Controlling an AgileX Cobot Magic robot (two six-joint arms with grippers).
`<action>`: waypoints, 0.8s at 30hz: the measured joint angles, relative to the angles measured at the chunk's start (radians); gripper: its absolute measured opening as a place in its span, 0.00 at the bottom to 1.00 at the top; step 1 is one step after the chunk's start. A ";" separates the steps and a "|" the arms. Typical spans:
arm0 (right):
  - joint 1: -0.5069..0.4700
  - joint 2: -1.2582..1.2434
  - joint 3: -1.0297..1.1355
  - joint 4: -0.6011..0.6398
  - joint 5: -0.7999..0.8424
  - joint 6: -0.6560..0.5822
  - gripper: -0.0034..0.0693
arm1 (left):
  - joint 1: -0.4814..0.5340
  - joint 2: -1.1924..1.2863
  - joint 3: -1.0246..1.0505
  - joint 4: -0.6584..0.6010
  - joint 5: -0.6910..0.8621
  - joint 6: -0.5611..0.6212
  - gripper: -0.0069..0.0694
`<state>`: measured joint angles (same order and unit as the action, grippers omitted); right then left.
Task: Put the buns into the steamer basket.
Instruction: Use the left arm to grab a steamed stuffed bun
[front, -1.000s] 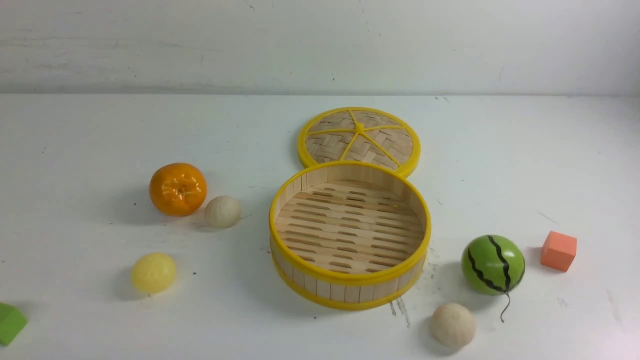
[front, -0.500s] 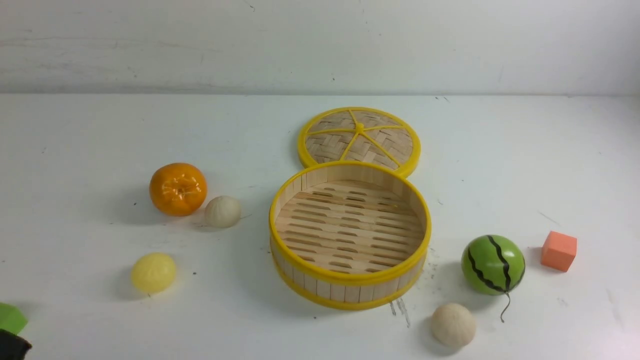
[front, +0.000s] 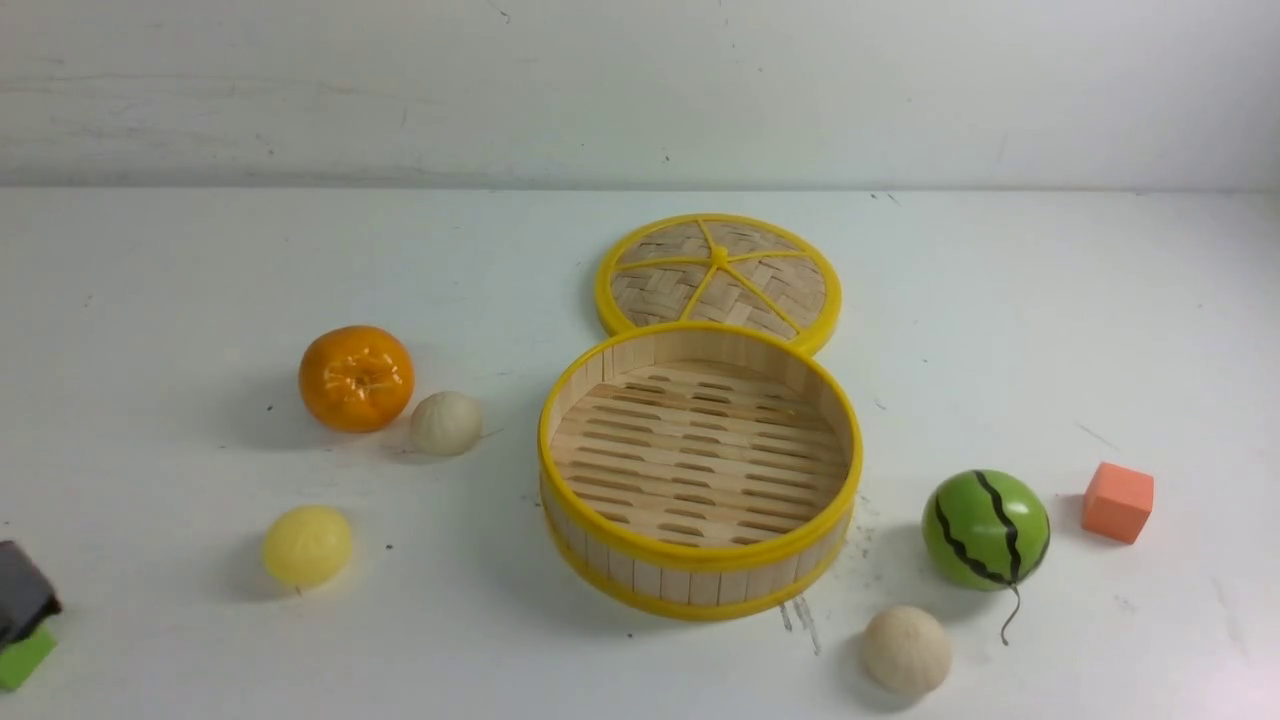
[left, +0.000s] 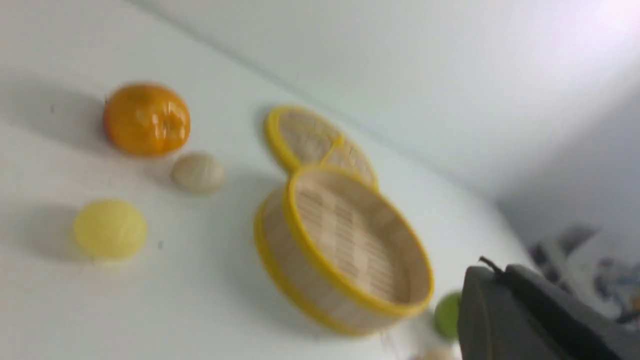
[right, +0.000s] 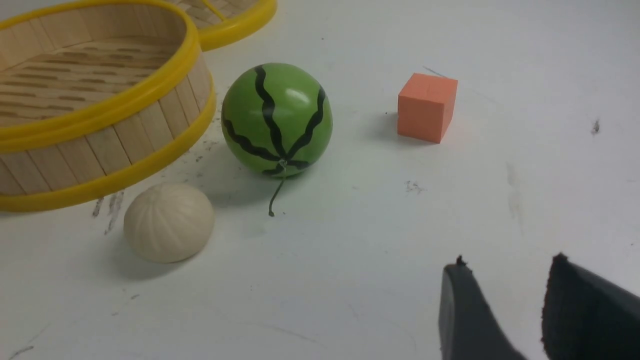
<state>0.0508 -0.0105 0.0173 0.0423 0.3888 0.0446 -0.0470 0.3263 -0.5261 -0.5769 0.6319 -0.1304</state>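
Note:
The steamer basket (front: 700, 558) stands empty mid-table. A pale yellow bun (front: 306, 545) lies front left, also in the left wrist view (left: 110, 229). A cream bun (front: 445, 423) lies next to the orange (front: 356, 378). Another cream bun (front: 906, 650) lies front right of the basket, also in the right wrist view (right: 169, 221). My left gripper (front: 25, 600) is at the far left edge, shut and empty, its fingers together in its wrist view (left: 495, 270). My right gripper (right: 507, 262) is open and empty, well short of the right bun; it is outside the front view.
The woven lid (front: 718, 270) lies flat behind the basket, touching it. A green watermelon ball (front: 985, 530) and an orange cube (front: 1117, 502) sit at the right. A green block (front: 22, 658) lies under my left gripper at the left edge.
My left gripper has come into the front view at the lower left corner and moved up over the green block. The buns and basket have not moved.

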 joint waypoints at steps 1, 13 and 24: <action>0.000 0.000 0.000 0.000 0.000 0.000 0.38 | 0.000 0.078 -0.045 0.013 0.072 0.013 0.12; 0.000 0.000 0.000 0.000 0.000 0.000 0.38 | -0.018 0.802 -0.320 0.192 0.254 0.203 0.07; 0.000 0.000 0.000 0.000 0.000 0.000 0.38 | -0.256 1.000 -0.406 0.471 0.182 0.029 0.07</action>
<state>0.0508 -0.0105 0.0173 0.0423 0.3888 0.0446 -0.3029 1.3265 -0.9317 -0.1062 0.8140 -0.1015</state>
